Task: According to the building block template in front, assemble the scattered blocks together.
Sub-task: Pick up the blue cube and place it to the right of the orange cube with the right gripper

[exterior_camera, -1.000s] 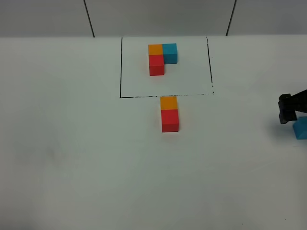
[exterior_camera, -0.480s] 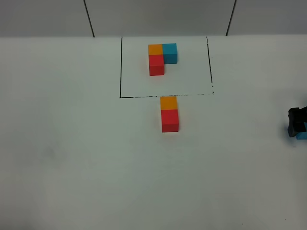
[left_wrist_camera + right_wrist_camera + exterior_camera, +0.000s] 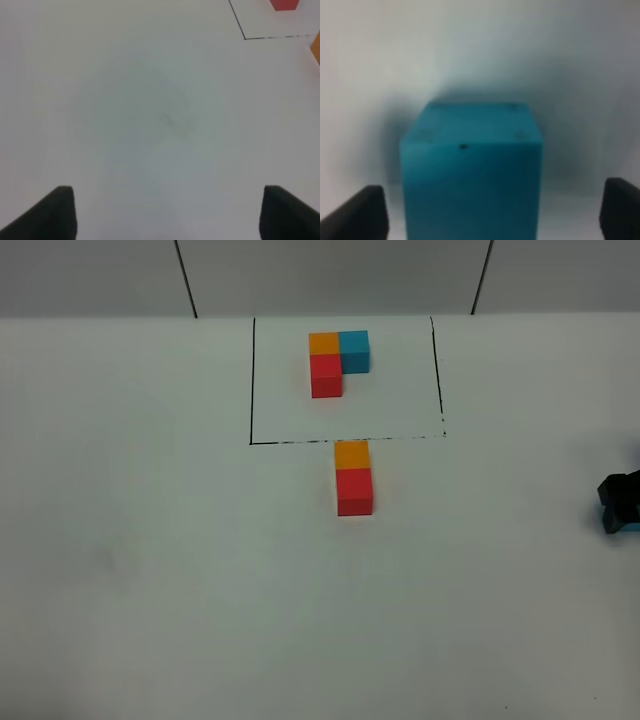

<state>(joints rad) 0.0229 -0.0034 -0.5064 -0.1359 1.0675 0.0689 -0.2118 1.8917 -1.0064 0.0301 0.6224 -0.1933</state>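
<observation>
The building block template [image 3: 338, 358], an L of orange, blue and red cubes, lies inside the black drawn rectangle [image 3: 252, 380] at the back. Just in front of that frame the scattered orange block [image 3: 352, 454] and red block [image 3: 354, 490] sit joined in a line. The scattered blue block [image 3: 470, 170] rests on the table at the far right. My right gripper [image 3: 622, 505] stands over it and hides nearly all of it in the exterior high view. In the right wrist view my right gripper [image 3: 490, 215] is open, with a gap between each finger and the cube. My left gripper [image 3: 167, 212] is open over bare table.
The white table [image 3: 150, 570] fills the view. The left wrist view shows the frame's near corner [image 3: 244, 37], the template's red cube [image 3: 285, 4] and an edge of the orange block [image 3: 316, 50]. Two dark seams run up the back wall [image 3: 330, 275].
My right gripper has moved nearer and down onto the blue block, which now is almost covered in the exterior high view. The other cubes have not moved.
</observation>
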